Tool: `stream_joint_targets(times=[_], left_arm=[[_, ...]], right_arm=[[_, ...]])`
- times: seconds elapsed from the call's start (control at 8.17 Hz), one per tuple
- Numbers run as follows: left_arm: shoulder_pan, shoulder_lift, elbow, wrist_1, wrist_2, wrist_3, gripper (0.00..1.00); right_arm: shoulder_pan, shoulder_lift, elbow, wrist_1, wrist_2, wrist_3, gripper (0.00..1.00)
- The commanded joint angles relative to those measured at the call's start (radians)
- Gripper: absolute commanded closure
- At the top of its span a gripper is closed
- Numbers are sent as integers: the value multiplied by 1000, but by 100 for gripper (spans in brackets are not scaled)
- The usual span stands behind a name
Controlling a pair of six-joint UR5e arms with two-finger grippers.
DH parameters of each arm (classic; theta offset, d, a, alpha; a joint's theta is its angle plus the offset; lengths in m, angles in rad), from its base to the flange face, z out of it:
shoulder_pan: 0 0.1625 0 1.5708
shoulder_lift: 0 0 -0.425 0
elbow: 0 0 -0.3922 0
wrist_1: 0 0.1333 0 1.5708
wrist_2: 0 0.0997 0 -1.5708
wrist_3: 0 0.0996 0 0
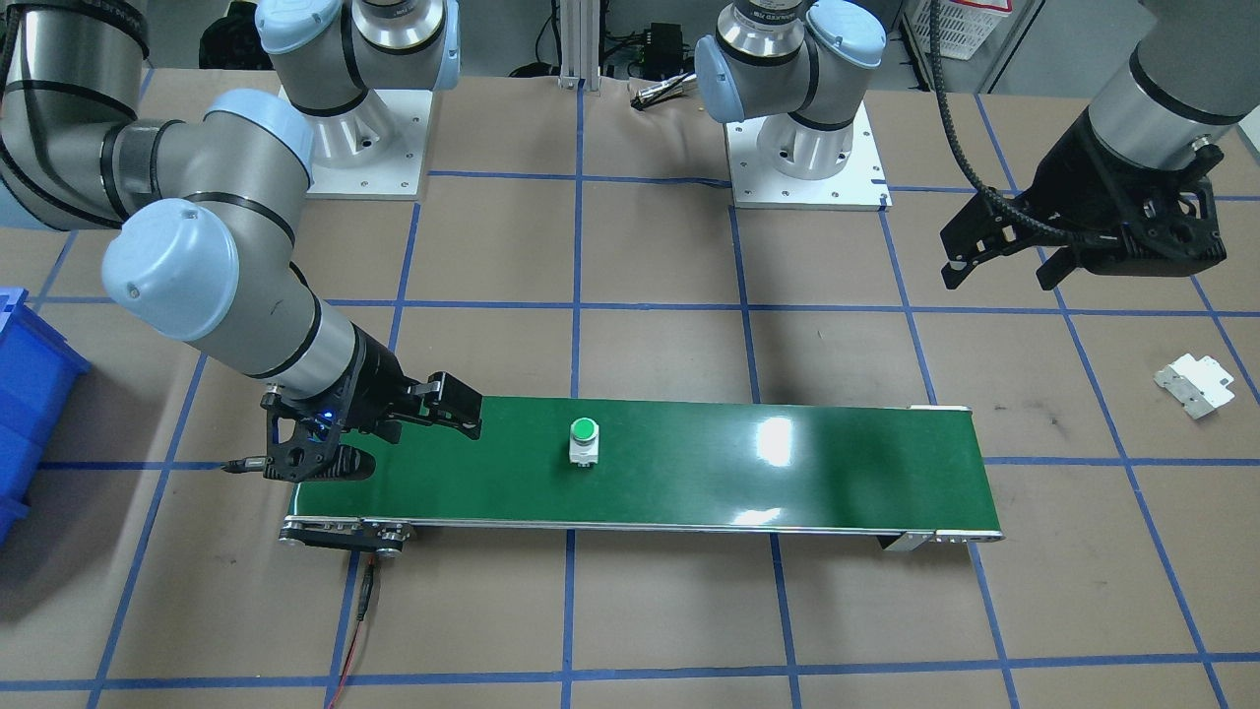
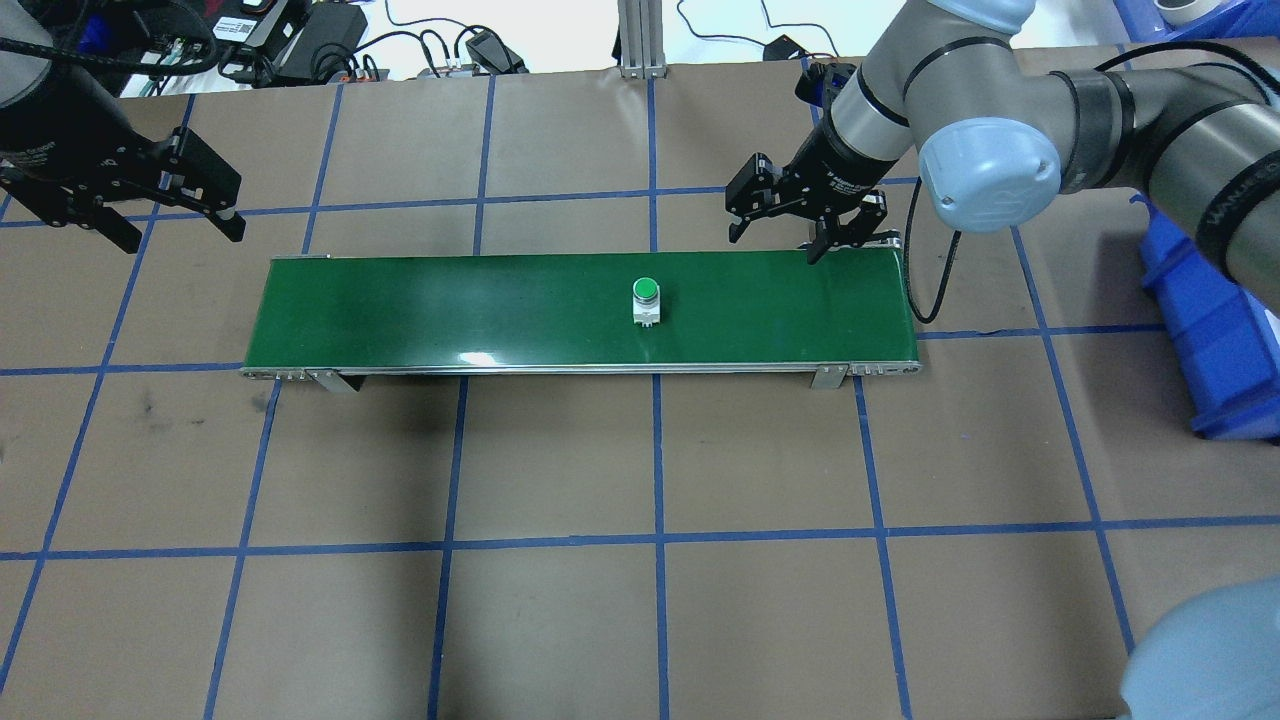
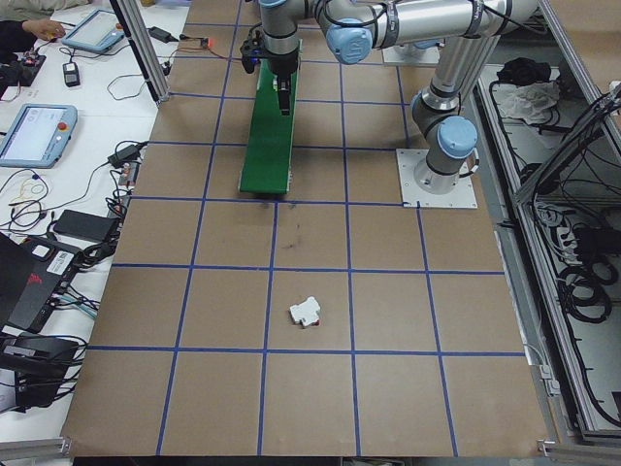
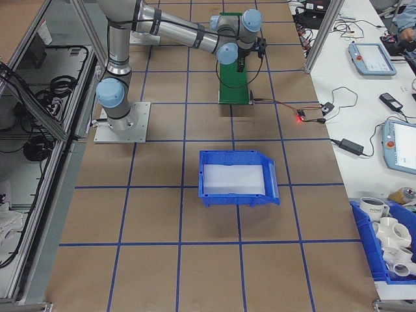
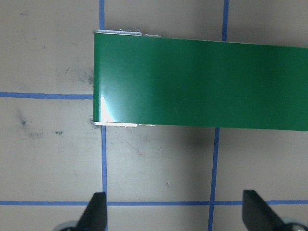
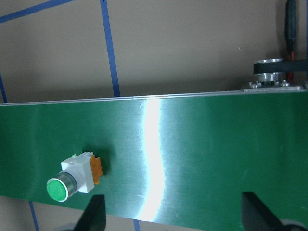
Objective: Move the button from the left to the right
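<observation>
The button (image 2: 646, 300) sits on the belt (image 2: 450, 310) right of its middle, cap up, much nearer the open, empty right end effector (image 2: 806, 220) over the belt's right end than the open left end effector (image 2: 150, 215).

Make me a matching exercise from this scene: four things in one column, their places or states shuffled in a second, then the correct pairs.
1. button
2. left gripper
3. right gripper
4. white bracket

A. open, over the belt's end near the blue bin
B. lying on the brown table, off the belt
C. standing on the green belt
D. open, above the table beyond the belt's other end

Pairs: 1-C, 2-D, 3-A, 4-B
</observation>
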Motion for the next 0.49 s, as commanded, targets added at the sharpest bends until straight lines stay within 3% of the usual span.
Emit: stream_joint_targets(times=[0.0,0.37], left_arm=[[2,5,1,-8,6,1,0],[0,8,6,-34,5,1,0]], right_arm=[[11,19,9,10,20,44,0],[11,51,29,8,12,50,0]])
